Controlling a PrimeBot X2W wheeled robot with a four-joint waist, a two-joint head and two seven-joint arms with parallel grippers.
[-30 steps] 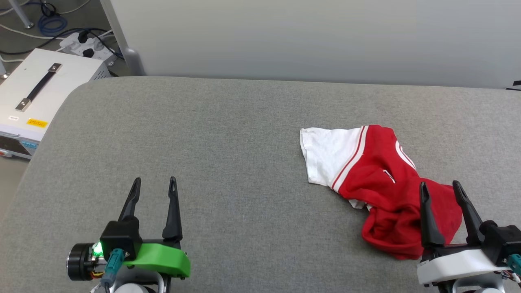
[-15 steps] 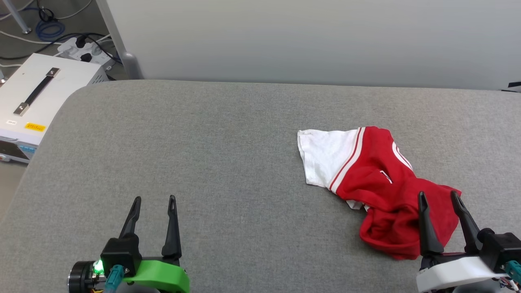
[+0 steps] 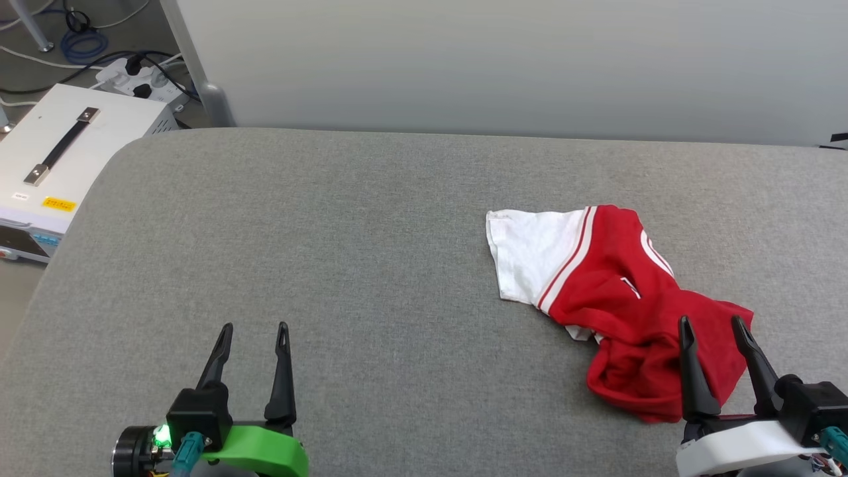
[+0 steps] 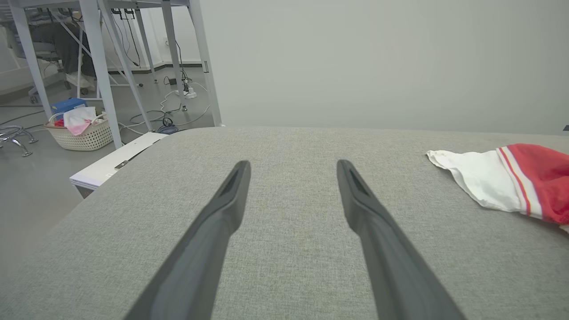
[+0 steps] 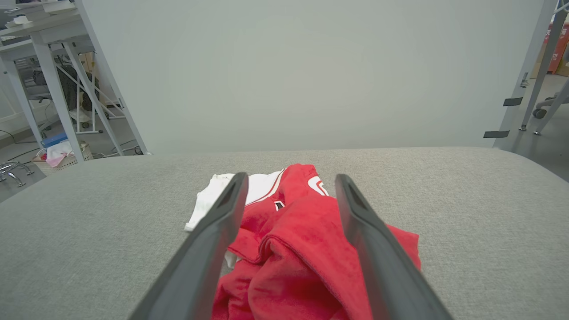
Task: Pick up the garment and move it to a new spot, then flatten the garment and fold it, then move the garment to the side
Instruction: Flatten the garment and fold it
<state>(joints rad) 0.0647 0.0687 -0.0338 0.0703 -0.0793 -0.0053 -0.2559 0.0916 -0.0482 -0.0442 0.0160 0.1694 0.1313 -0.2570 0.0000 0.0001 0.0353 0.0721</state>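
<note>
The garment point(image 3: 616, 291) is a red jersey with a white sleeve, lying crumpled on the right half of the grey table point(image 3: 371, 252). It also appears in the right wrist view point(image 5: 293, 231) and at the right edge of the left wrist view point(image 4: 511, 182). My right gripper point(image 3: 710, 324) is open over the garment's near red end, fingers apart and holding nothing point(image 5: 289, 178). Far to the left of the garment, my left gripper point(image 3: 254, 328) stands open above bare table point(image 4: 291, 164).
A white equipment box point(image 3: 53, 165) with a black handle stands on the floor past the table's left edge, with a power strip and cables point(image 3: 132, 69) behind it. A pale partition wall point(image 3: 503, 59) runs along the table's far edge. A laundry basket point(image 4: 82, 129) sits on the floor.
Both grippers sit lower in the head view than a second ago, drawn back toward me. The garment lies as before. Both stay open.
</note>
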